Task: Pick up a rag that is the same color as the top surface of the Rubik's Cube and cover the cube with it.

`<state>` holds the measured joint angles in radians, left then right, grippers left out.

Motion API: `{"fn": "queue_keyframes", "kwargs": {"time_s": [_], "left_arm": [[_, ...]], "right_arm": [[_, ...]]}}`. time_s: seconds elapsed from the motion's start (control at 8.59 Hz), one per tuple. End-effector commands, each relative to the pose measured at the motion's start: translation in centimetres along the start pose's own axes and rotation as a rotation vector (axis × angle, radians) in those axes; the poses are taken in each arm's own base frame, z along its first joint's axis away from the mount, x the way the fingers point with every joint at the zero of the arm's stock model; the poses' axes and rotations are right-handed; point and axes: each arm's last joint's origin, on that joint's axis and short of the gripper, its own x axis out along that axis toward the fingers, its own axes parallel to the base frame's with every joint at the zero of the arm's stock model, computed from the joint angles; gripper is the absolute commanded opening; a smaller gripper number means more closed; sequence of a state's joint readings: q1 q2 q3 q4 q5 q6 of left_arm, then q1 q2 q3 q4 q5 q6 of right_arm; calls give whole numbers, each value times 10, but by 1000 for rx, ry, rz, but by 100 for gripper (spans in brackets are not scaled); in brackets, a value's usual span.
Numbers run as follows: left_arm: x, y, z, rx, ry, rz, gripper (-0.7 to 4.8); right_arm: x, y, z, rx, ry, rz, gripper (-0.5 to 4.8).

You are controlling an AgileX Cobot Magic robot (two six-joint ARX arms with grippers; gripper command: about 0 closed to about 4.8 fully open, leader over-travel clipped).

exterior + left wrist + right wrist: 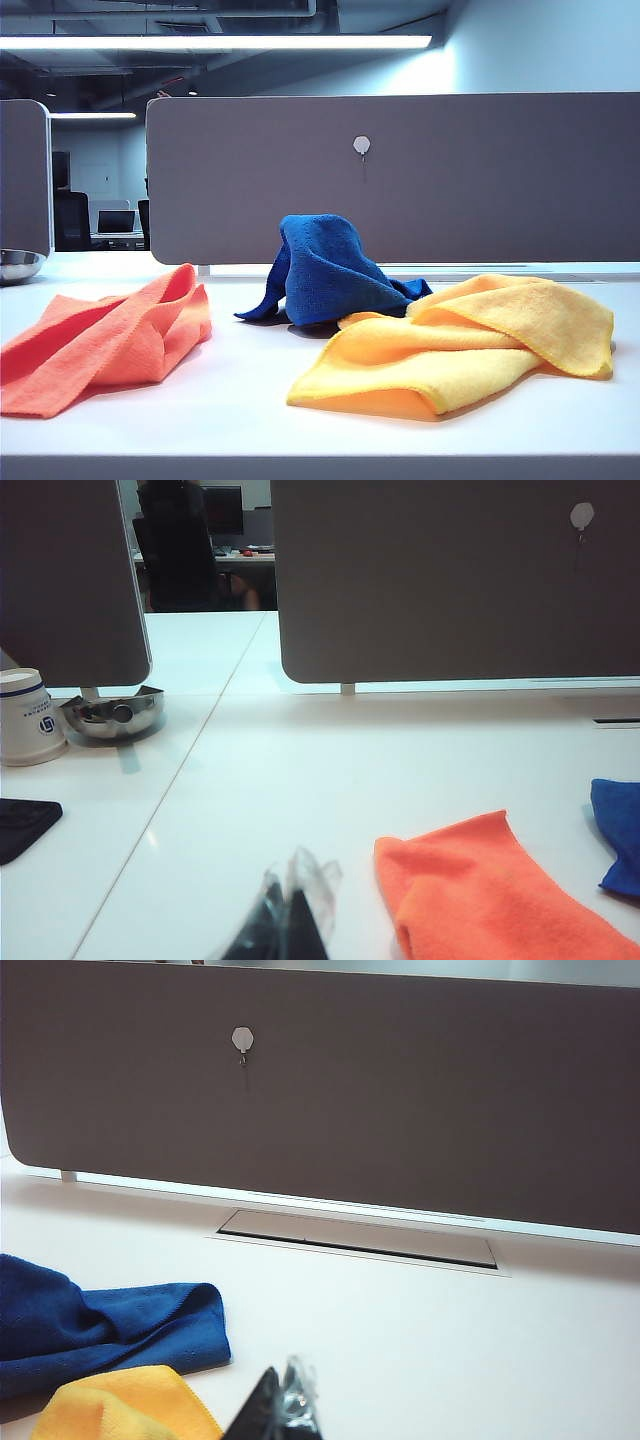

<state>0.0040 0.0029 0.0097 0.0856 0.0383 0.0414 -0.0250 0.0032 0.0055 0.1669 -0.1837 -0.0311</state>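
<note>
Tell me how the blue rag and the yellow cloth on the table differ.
The blue rag is deep blue and stands humped up in a peak; the yellow cloth is yellow and lies low in loose folds. The blue rag looks smaller and sits farther back in the exterior view; the yellow cloth spreads wider at the front right, overlapping it there. Both look like soft terry fabric on the white table.

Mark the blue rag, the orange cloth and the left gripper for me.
blue rag (325, 265): exterior view, on its raised, tented middle.
orange cloth (470, 890): left wrist view, on its flat upper surface.
left gripper (285, 920): left wrist view, at the closed fingertips.
</note>
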Motion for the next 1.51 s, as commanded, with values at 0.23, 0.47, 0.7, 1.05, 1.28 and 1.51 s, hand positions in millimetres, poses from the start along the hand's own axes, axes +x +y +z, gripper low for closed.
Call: {"fn": "queue_keyframes", "kwargs": {"time_s": [0.23, 0.47, 0.7, 1.05, 1.28, 1.51], "left_arm": [[0, 0, -2, 2, 21, 18, -5], [0, 0, 0, -24, 0, 18, -5], [0, 1, 1, -23, -7, 19, -5], [0, 1, 1, -23, -6, 19, -5], [0, 1, 1, -23, -5, 19, -5], [0, 0, 1, -23, -5, 18, -5]], "right_arm": [[0, 0, 1, -2, -17, -3, -1], [0, -1, 1, -3, -18, -20, -1], [0, -4, 1, -2, -14, -136, -1], [0, -5, 1, -6, -12, -168, -1], [-1, -5, 1, -34, -9, -186, -1], [-1, -7, 1, -22, -7, -251, -1]]}}
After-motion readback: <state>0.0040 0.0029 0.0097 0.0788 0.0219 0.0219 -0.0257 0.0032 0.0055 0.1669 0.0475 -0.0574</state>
